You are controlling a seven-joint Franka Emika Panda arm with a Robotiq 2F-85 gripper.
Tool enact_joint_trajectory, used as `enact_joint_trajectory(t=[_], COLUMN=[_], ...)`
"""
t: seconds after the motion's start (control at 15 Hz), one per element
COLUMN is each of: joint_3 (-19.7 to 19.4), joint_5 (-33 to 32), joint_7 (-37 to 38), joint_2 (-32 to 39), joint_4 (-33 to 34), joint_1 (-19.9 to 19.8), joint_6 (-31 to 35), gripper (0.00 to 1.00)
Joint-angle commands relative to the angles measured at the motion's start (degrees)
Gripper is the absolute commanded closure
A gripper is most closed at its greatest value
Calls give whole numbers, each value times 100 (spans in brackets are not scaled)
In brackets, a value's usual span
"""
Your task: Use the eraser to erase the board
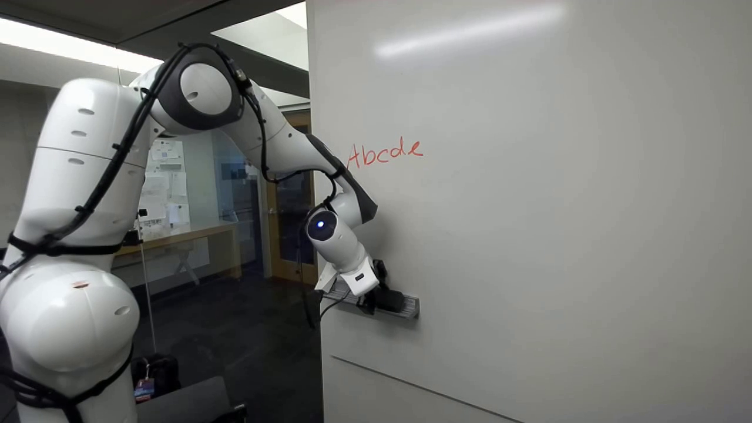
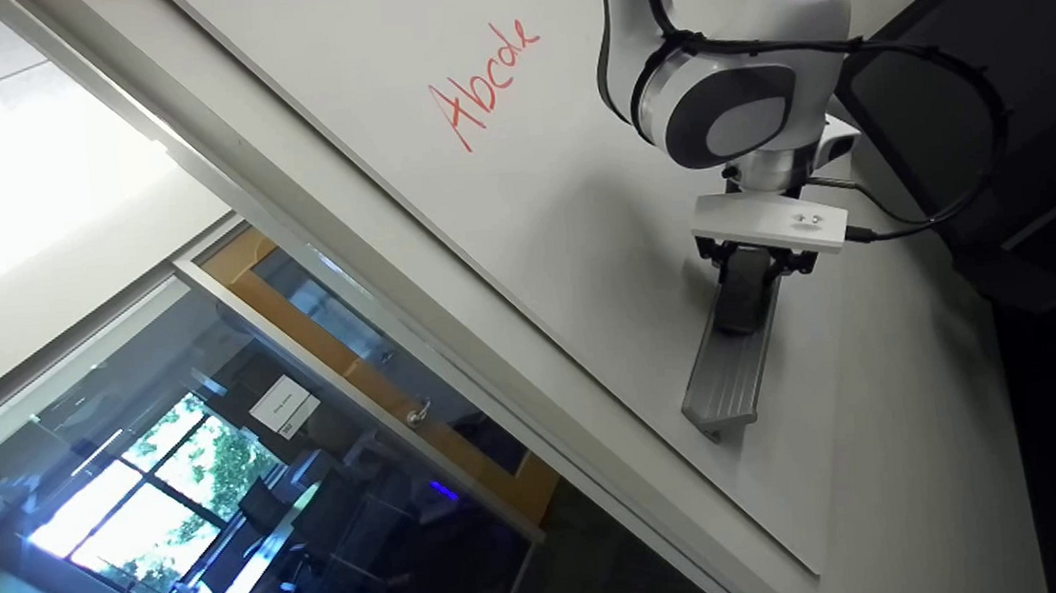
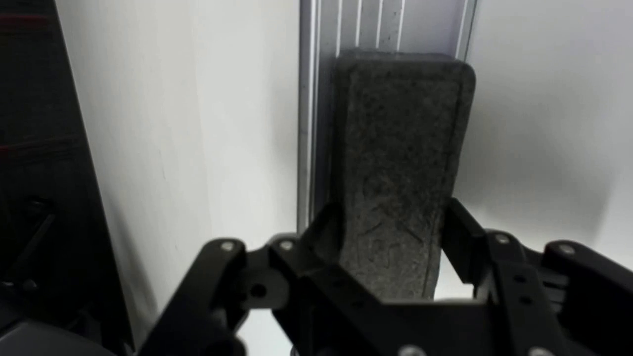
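Down at the left as I look on, in an exterior view, the robot's white arm [image 1: 97, 153] rises from a bulky round shoulder [image 1: 70, 317], leaning a little to the right, a black cable [image 1: 125, 147] strapped along it. It folds over at a high elbow [image 1: 202, 88], and from there the forearm [image 1: 282, 144] slopes down to the right, passing in front of a wooden-framed door [image 1: 291, 229] farther back. Below it the wrist [image 1: 339, 245] bends sharply, a small blue-white light [image 1: 321, 224] glowing on it, and its far end tips downward close to the board [image 1: 564, 223]. Next comes the gripper [image 3: 394, 215], its black fingers [image 3: 465, 240] on either side of a dark eraser [image 3: 400, 148]; from the wrist view, they are clamped on its two long sides. The eraser lies lengthwise along a grey ribbed tray [image 2: 726, 379] fixed to the board, though whether its whole underside bears on the tray I can't tell. Above the tray, well apart from the eraser, red letters [image 1: 383, 155] read "Abcde". From there the board runs on to the right, with a streak of light [image 1: 470, 30] shining across its upper part.
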Motion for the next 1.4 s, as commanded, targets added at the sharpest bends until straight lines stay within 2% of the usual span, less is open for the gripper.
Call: enact_joint_trajectory(t=[0.0, 0.07, 0.4, 0.73, 0.93, 1.07, 1.13, 1.33], joint_3=[-92, -100, -309, -913, -1386, -1612, -1676, -1498], joint_5=[155, 153, 376, 1177, 1934, 2514, 2068, 1993], joint_7=[-186, -194, -524, -1377, -2325, -3124, -2799, -2876], joint_2=[88, 60, -238, -960, -1664, -2144, -2388, -3079], joint_4=[198, 189, 64, -242, -463, -577, -649, -807], joint_1=[139, 145, 301, 555, 634, 543, 452, -30], joint_6=[150, 153, 277, 269, 148, 43, -36, -303], gripper=[66, 70, 70, 70, 70, 70, 70, 70])
